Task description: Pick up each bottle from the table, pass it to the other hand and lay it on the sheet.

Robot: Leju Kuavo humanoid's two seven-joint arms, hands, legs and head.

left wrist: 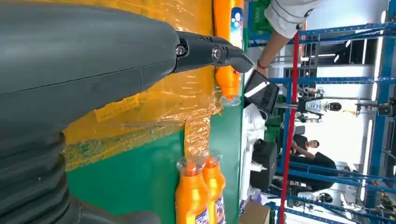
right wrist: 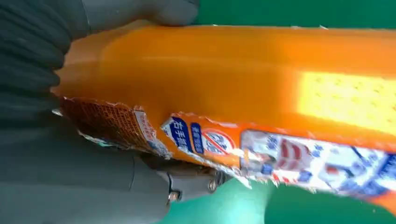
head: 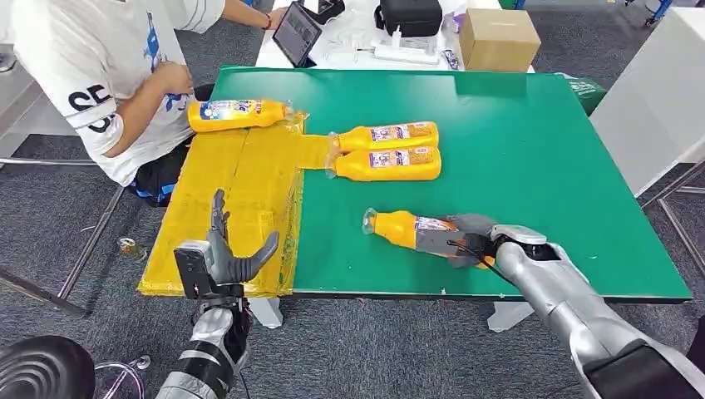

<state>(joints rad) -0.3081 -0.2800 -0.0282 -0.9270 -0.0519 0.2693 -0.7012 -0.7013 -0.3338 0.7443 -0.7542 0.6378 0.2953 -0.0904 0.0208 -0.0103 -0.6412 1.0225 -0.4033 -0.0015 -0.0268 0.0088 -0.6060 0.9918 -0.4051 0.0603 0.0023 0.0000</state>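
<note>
Here we see the right hand (head: 465, 241) wrapped around the base end of an orange bottle (head: 403, 228) that lies on its side on the green table (head: 532, 150), cap toward nine o'clock; up close, thumb and fingers (right wrist: 140, 9) clasp the bottle's body from both sides. We cannot tell whether the bottle has left the table surface. The left hand (head: 229, 253) hovers over the near edge of the yellow sheet (head: 241, 183), fingers spread and pointing toward twelve o'clock, holding nothing. At twelve o'clock from the held bottle, two more bottles (head: 387, 151) lie side by side, touching, caps at the sheet's narrow tab. A fourth bottle (head: 237, 115) lies on the sheet's far edge, at eleven o'clock. A person in a white shirt (head: 100, 66) sits just beside that corner, at ten o'clock. Beyond the table stands a cardboard box (head: 499, 37).
</note>
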